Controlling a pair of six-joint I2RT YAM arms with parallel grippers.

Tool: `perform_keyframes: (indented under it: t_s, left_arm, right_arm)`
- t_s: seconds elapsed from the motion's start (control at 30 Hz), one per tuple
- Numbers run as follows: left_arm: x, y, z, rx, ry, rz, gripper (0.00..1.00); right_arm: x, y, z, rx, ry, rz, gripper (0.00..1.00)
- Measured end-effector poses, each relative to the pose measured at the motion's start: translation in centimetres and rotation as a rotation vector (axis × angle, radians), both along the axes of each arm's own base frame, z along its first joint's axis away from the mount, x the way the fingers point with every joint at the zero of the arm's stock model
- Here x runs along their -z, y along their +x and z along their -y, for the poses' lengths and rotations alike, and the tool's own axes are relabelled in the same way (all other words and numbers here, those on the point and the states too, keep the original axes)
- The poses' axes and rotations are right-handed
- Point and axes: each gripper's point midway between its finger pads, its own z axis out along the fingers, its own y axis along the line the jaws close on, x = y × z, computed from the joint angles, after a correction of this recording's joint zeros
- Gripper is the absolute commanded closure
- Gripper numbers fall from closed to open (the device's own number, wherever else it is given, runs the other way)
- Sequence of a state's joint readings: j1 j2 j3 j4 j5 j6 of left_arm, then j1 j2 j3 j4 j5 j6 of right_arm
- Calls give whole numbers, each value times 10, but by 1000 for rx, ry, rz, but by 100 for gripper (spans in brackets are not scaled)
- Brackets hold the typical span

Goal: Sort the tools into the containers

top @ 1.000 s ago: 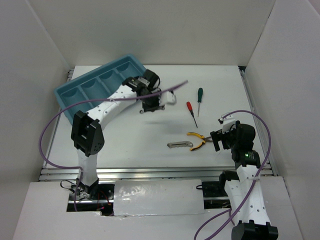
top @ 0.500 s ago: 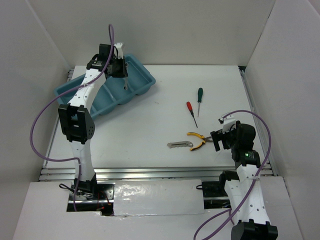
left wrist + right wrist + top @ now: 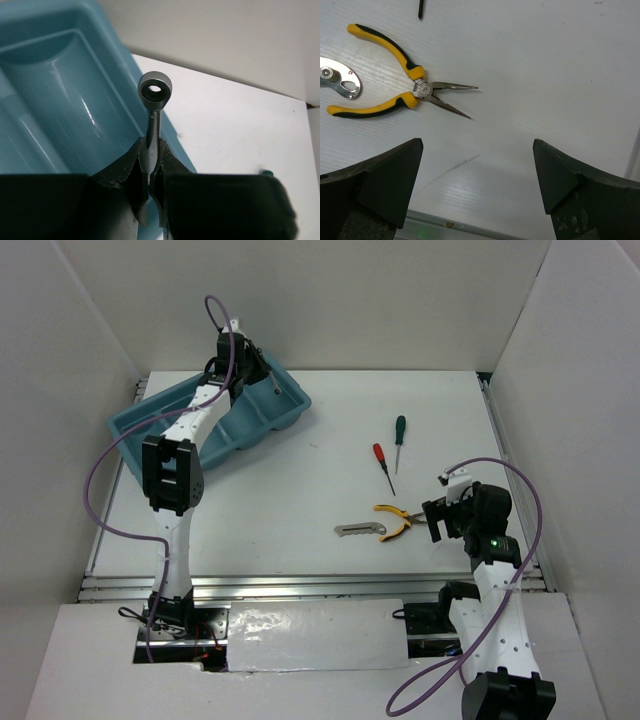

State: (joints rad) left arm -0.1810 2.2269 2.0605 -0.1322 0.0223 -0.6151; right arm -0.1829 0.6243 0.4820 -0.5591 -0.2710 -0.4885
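**One tool at the tray, four left on the table**

The table (image 3: 300,480) carries everything. The light blue tray (image 3: 282,412) sits at its far left and serves as the landmark here. No tool shows in any compartment the cameras can see, though the left arm hides part of the tray from above. By that showing, nothing has been sorted yet.

The left gripper (image 3: 262,375) hangs over the tray's far right end. Its jaws are closed on the thin silver rod (image 3: 151,127), so the first delivery looks to be under way. The right gripper (image 3: 477,146) is well apart from the tray, to its right and nearer the arm bases. Its jaws are spread wide and hold nothing.

The yellow-handled pliers (image 3: 405,95) lie just ahead of those open jaws, well to the right of the tray and on its near side. They are probably the next pick. The green-handled screwdriver (image 3: 400,430) lies to the right of the tray, about level with it. The grey folding knife (image 3: 358,530) rests just on the tray side of the pliers, close to their handles. The red-handled screwdriver (image 3: 380,455) lies just on the tray side of the green one.

The rod sticks out past the fingertips, ring end foremost, about at the tray's right-hand rim. I cannot tell whether the ring is over the end compartment or just outside it.
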Motion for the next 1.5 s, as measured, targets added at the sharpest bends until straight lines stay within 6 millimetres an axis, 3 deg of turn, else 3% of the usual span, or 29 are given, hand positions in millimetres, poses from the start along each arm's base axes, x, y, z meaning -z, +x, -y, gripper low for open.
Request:
perform_keyframes:
  t_s: [0.13, 0.2, 0.3, 0.33, 0.53, 0.7, 0.8, 0.93, 1.07, 1.1, 1.17, 1.23, 1.27, 1.33, 1.5]
  left_arm:
    - [50, 15, -5, -70, -30, -65, 100]
    - [73, 18, -8, -92, -26, -100, 87]
    - [93, 20, -12, -106, -14, -126, 79]
    - [95, 20, -13, -108, -13, -130, 65]
    - [89, 25, -16, -99, -6, -97, 7]
    - [79, 21, -15, -47, 48, -81, 1]
    - [51, 5, -11, 30, 131, -60, 1]
    - [-27, -50, 9, 180, 278, 39, 1]
    - [-116, -146, 43, 399, 389, 247, 1]
    - [-132, -173, 50, 456, 410, 300, 1]
    - [-148, -215, 59, 541, 460, 373, 12]
    - [-142, -243, 72, 623, 522, 390, 23]
    - [-133, -256, 82, 675, 553, 386, 34]
    - [-101, -284, 115, 821, 610, 355, 37]
    - [28, -360, 182, 1237, 781, 124, 30]
  right_arm:
    - [-3, 1, 5, 21, 1, 3, 0]
    - [-3, 0, 7, 30, 1, 4, 0]
    - [-3, 0, 8, 34, 2, 2, 0]
    - [-3, 0, 8, 34, 3, 1, 0]
    - [-2, -1, 8, 34, 5, -3, 0]
    - [-5, -1, 8, 34, 1, 13, 0]
    - [-9, -1, 8, 34, -2, 31, 0]
    - [-16, -1, 8, 33, -9, 64, 0]
    - [-21, -2, 3, 9, -7, 91, 0]
    - [-22, -2, 2, 2, -6, 93, 0]
    - [-22, -4, 0, -13, -1, 87, 1]
    - [-23, -5, -2, -23, 3, 75, 2]
    - [-22, -5, -2, -25, 6, 68, 2]
    - [-21, -4, -2, -24, 9, 53, 2]
    - [-17, -4, 0, -10, 10, 33, 2]
